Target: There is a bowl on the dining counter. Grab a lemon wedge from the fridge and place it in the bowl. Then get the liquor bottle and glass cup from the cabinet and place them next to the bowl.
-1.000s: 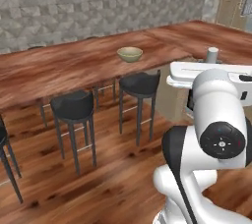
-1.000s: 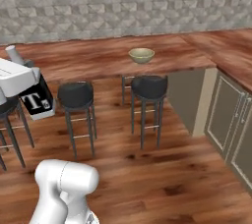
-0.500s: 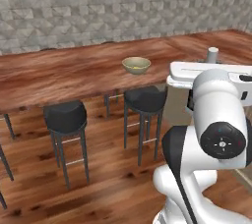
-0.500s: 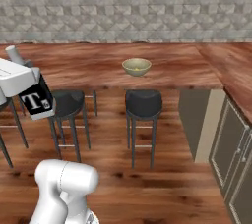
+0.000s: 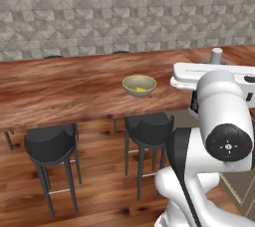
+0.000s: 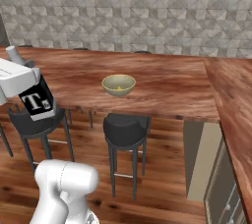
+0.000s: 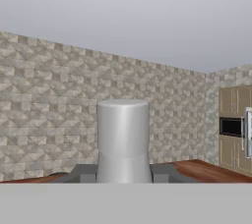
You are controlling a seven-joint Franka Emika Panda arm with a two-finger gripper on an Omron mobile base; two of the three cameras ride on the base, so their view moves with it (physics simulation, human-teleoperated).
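The pincer (image 7: 123, 176) is clenched on a grey bottle (image 7: 123, 139), whose neck stands upright between its fingers (image 7: 83, 173) in the hand view, raised at the arm's end. The bowl (image 5: 139, 85) sits on the wooden worktop (image 5: 60, 91) with a yellow lemon wedge (image 6: 118, 89) inside. Two black stools (image 5: 148, 127) stand below the worktop's edge

I am in a home kitchen: a long wooden dining counter (image 5: 64, 89) with black bar stools (image 5: 50, 144) beneath, a grey tiled wall (image 6: 128, 12), wooden cabinets (image 7: 235, 127) with a built-in oven (image 7: 230, 126).
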